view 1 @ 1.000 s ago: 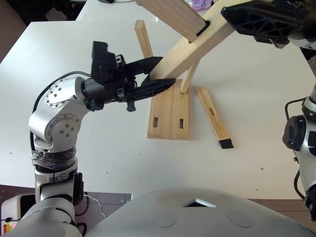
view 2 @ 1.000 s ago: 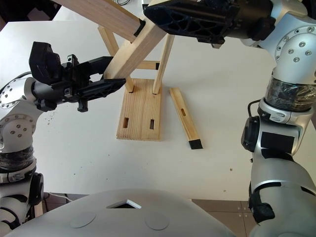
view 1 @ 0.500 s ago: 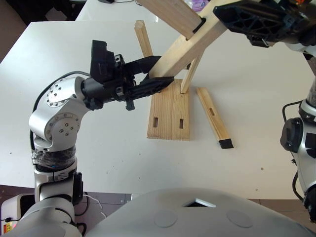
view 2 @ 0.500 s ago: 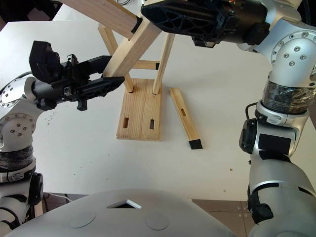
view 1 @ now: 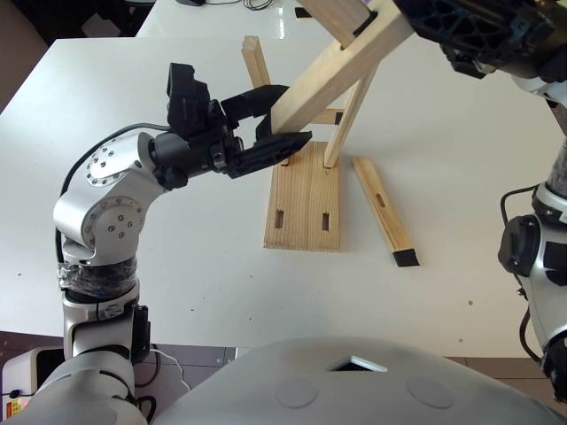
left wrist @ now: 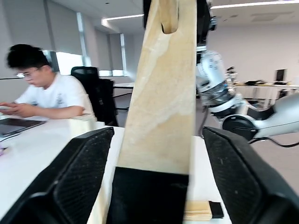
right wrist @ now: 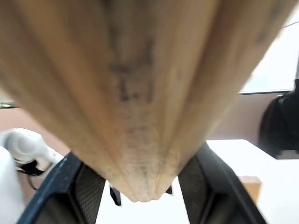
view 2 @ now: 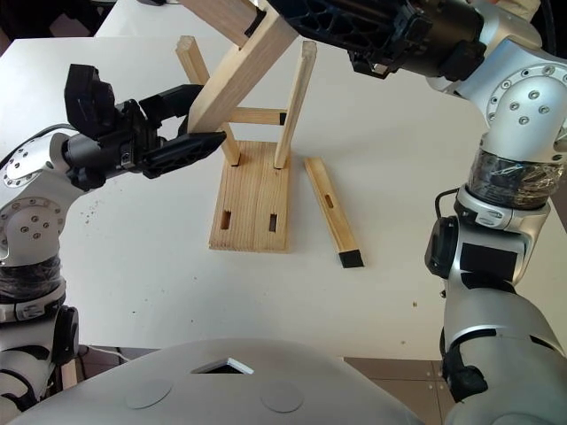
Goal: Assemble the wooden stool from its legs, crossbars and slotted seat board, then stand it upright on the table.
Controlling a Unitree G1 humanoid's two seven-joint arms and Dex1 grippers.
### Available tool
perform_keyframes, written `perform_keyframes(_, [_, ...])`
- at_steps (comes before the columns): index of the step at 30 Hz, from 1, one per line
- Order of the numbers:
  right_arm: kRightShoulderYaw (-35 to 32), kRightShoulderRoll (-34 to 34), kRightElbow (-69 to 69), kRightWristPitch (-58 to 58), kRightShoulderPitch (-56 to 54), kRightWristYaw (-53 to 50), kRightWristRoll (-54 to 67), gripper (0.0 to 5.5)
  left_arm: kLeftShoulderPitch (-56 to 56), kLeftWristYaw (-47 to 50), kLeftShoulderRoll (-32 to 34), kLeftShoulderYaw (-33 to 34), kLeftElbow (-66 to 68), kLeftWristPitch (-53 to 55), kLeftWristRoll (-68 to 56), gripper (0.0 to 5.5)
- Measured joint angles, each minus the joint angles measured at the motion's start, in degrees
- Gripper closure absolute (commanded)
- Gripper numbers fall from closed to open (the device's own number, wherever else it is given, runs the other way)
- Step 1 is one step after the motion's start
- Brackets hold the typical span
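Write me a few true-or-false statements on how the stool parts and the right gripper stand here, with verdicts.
1. The seat board lies flat on the table. True.
2. Two legs stand in its far end. True.
3. The loose leg lies to the board's left. False: it lies to its right.
4. The right gripper is empty. False: it holds a slanted leg in the air.
5. All four slots are filled. False: the two near slots are open.
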Motion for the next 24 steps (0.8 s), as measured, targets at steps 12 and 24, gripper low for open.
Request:
perform_keyframes(12, [0.6,-7.5,-10.5,-4.8,18.0,2.6,-6.5,3.47,14.8,20.8,-8.6,14.8,1.4,-3.0,-1.9,2.03])
perform_keyframes(24, [6.9,-8.6,-18.7,-9.4,30.5,1.3,-13.6,3.47,12.8,42.9,-28.7,12.7,3.9,-10.9,-0.1,2.03])
